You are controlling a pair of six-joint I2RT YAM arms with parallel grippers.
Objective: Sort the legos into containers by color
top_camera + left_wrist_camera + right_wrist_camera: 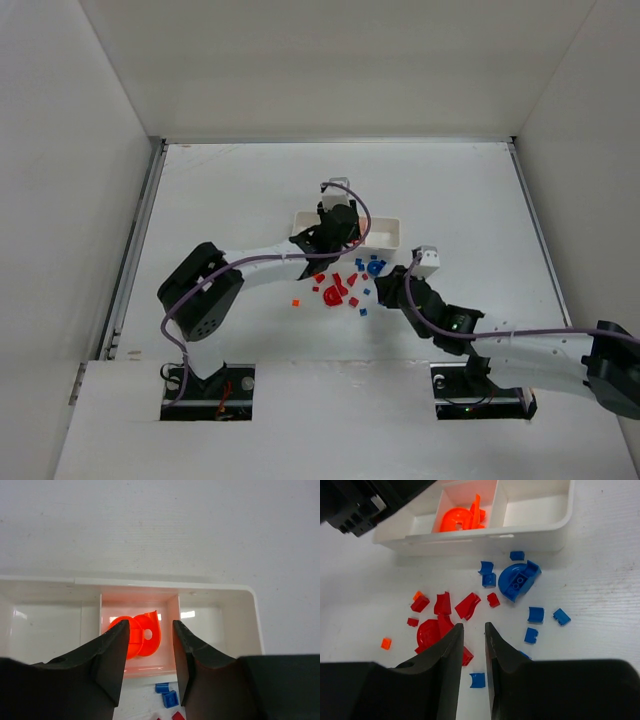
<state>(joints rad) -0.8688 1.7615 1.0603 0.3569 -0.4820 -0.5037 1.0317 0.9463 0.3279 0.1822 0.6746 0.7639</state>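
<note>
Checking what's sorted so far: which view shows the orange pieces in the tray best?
Right wrist: the orange pieces lie unobstructed in the tray's middle compartment. Left wrist is closer, but a finger covers part of them. From the top, the left gripper hides them.

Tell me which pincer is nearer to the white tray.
Left. The left pincer hangs over the tray; the right pincer is over loose legos beside it.

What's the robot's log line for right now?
left tool: open, over orange legos in middle of tray | right tool: open, above blue legos
</note>
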